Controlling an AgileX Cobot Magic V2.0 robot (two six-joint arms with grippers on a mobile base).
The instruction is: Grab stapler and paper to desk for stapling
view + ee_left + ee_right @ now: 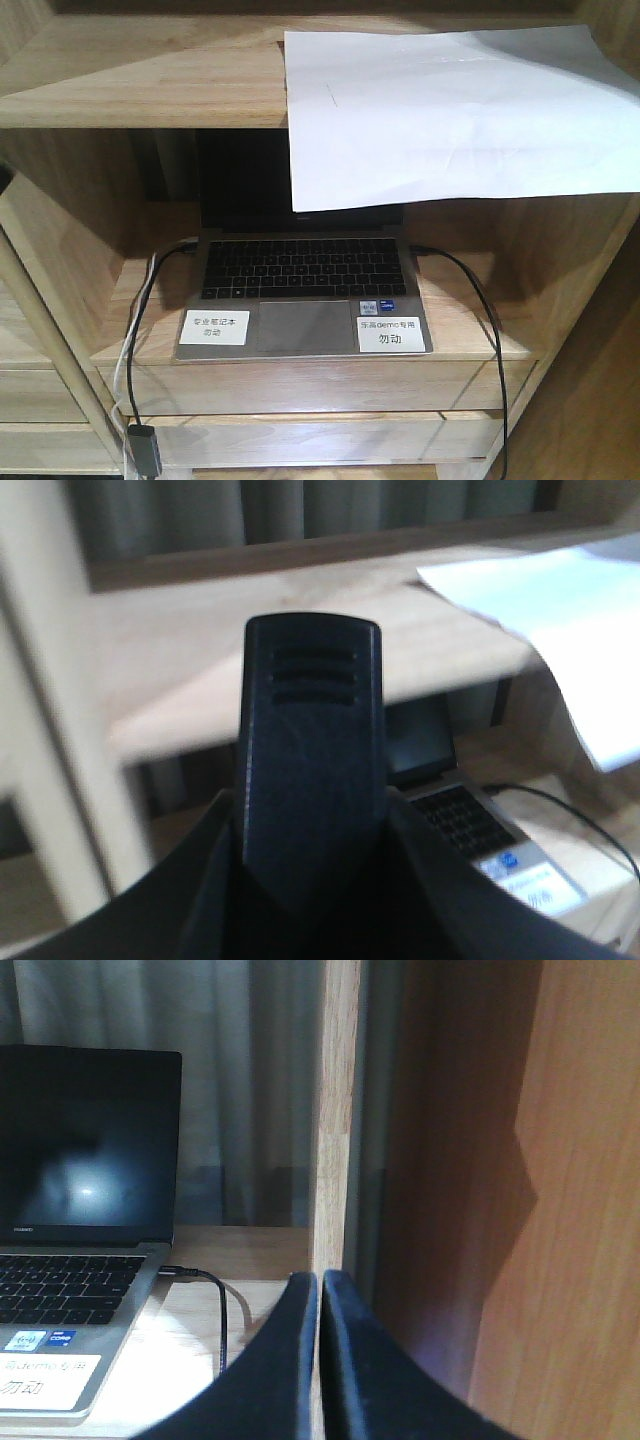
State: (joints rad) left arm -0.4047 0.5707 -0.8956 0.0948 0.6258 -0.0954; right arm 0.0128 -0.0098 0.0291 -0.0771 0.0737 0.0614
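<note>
In the left wrist view a black stapler (310, 710) with three ridges near its end stands up between the dark fingers of my left gripper (310, 825), which is shut on it. The white paper (450, 110) lies on the upper shelf and hangs over its front edge; its corner also shows as the paper (560, 610) to the right of the stapler. My right gripper (320, 1280) is shut with nothing in it, in front of a shelf upright. The desk is out of view. Neither gripper shows in the front view.
An open laptop (300, 270) with two white labels (214, 328) sits in the shelf bay under the paper, with cables (480, 300) trailing off both sides. A wooden upright (335, 1110) and side panel (560, 1210) stand close to my right gripper.
</note>
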